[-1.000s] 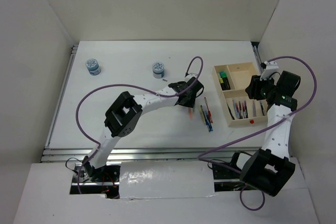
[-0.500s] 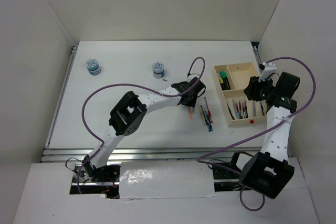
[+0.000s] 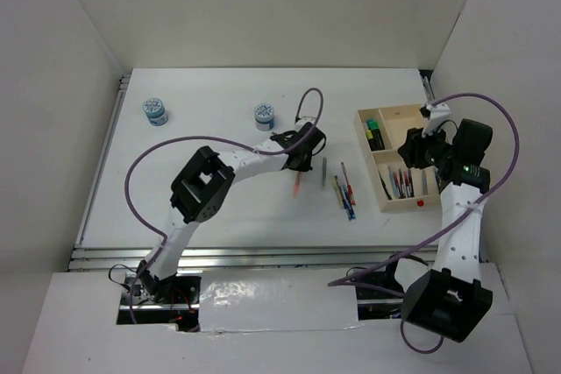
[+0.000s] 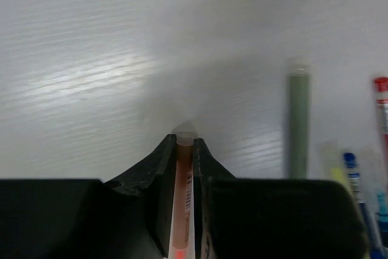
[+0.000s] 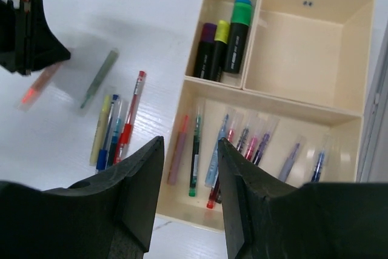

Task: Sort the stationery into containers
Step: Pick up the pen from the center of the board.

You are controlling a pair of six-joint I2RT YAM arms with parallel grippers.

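My left gripper (image 4: 185, 144) is shut on a thin orange pen (image 4: 183, 198) over the middle of the table; the pen (image 3: 297, 183) sticks out from the gripper (image 3: 302, 157) toward the near edge. Just right of it lie a grey-green pen (image 3: 323, 172), a red pen (image 3: 347, 181) and blue and yellow pens (image 5: 108, 131). The pale wooden tray (image 3: 410, 208) at the right holds highlighters (image 5: 223, 43) in one back compartment and several pens (image 5: 242, 147) in the long front one. My right gripper (image 5: 191, 144) hangs open above the tray's front compartment, holding nothing.
Two small round blue-white pots (image 3: 156, 110) (image 3: 264, 116) stand at the back left and back middle of the table. The tray's back right compartment (image 5: 303, 53) holds no stationery. White walls close in the table on three sides.
The left gripper has shut on the orange pen and drawn it left, away from the loose pens, leaving the grey-green pen lying alone. The right gripper has shifted slightly left over the tray.
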